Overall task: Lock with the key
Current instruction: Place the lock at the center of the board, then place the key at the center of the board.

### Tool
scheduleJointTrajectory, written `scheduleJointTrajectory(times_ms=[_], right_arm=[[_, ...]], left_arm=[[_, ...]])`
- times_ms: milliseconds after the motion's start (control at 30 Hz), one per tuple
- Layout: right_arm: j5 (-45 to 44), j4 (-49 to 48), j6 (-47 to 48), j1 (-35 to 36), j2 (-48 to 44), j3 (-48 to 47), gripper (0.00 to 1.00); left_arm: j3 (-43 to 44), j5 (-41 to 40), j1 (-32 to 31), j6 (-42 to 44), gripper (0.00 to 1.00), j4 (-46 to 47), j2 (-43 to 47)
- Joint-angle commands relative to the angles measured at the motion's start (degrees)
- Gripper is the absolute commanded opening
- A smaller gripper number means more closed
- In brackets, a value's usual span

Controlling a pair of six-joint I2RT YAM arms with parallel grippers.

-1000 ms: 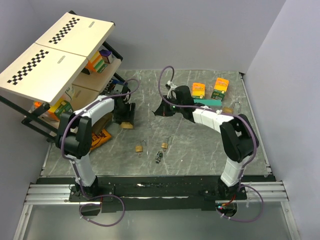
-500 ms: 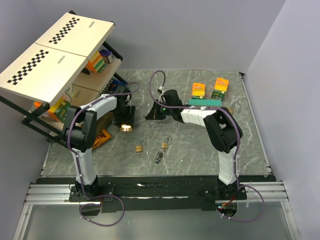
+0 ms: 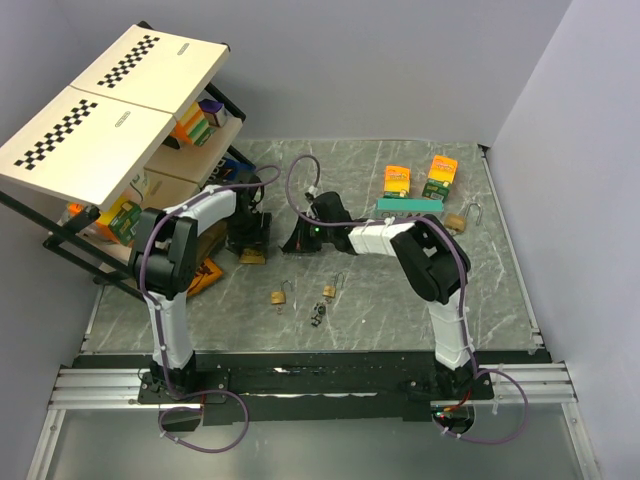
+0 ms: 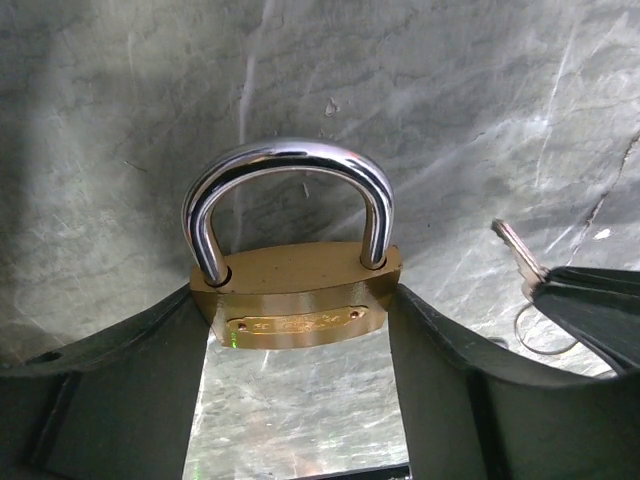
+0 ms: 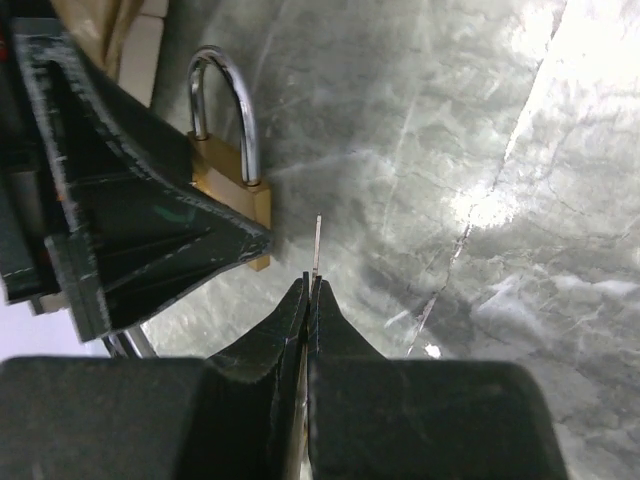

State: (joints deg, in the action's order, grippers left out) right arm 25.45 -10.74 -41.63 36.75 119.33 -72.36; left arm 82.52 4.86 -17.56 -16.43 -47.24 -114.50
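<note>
I see right pincer (image 5: 311, 287) clenched on key (image 5: 317, 245), blade aimed left; padlock (image 4: 295, 295), clamped in left pincer (image 4: 296, 308), sits just left, slightly nearer.

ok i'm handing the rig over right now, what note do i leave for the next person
Left pincer: shut on the large brass padlock with chrome shackle.
Right pincer: shut on a thin silver key, tip near that padlock, not touching.
Done: padlock and key both gripped.
To do: key into the lock, then turn.
A small dark-grey key bunch lies on the grey marbled table.
</note>
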Motion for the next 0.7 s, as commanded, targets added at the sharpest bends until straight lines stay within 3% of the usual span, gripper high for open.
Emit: scheduleJointTrajectory(times_ms=[0,33,167,233,667], right_arm=[[-1.7,-1.8,-2.9,0.9,1.6,-2.8,0.00],[-1.9,-1.7,-2.9,1.1,2.0,-3.1,0.00],[-3.0,-0.9,-3.9,1.5,3.3,-3.9,0.00],[-3.6,-0.6,-4.2,1.6,3.6,-3.9,0.00],[-4.5,0.7,-7.0,3.3,3.9,-2.7,0.03]], left_arm=[[2.7,0.8,0.2,-0.4,0.71,-1.8,-0.6],[3.0,1.0,0.2,-0.4,0.76,-2.0,-0.6],[3.0,1.5,0.2,-0.7,0.78,-2.2,-0.1],[3.3,2.3,0.2,-1.0,0.88,-2.3,0.2],[6.2,4.7,0.4,-1.3,0.90,-3.3,2.1]])
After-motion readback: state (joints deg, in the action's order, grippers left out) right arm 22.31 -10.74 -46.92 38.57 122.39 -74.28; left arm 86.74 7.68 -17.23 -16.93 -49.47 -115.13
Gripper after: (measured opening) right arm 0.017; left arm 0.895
